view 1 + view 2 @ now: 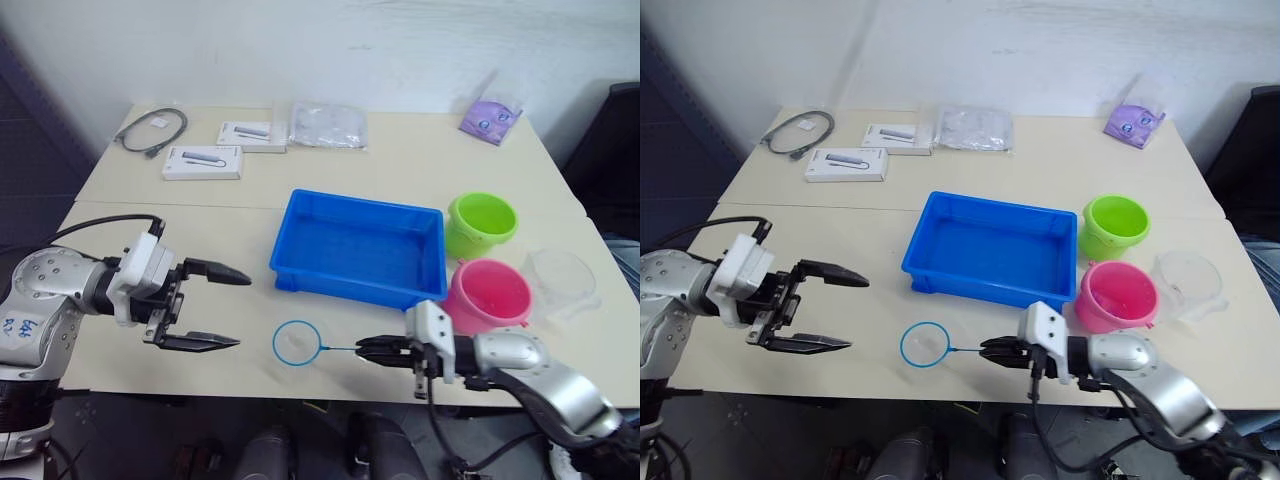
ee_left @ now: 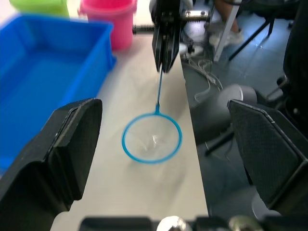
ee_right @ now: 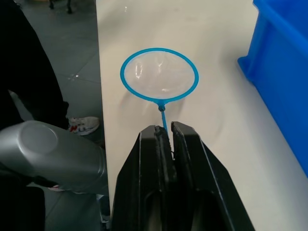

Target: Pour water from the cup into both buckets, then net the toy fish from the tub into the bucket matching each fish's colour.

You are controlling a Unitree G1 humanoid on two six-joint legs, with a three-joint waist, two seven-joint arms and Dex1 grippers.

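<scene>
Right hand: fingers pressed together on the thin handle of the net, gripped at its far end so the hoop reaches out ahead, the hoop low over the desk, just in front of the tub's near rim. Judged a carrying grip, giving reach for scooping without the hand itself entering the tub.

Left hand: fingers wide apart, holding nothing; stands off the tub's near-left corner, pointing toward the hoop. Likely on standby.

Tub: blue, rectangular, centre of the desk; taken as landmark. No fish can be made out inside it from these views.

Green bucket: just beside the tub's right end, toward the far side, mouth up.

Pink bucket: just beside the tub's right end, toward the near side, touching or almost touching the green one. Both sit close to the tub, which keeps each transfer short.

Cup: clear, beyond the pink bucket on the side away from the tub, apparently set aside.

Boxes, cable, bags: well behind the tub, not involved.
</scene>
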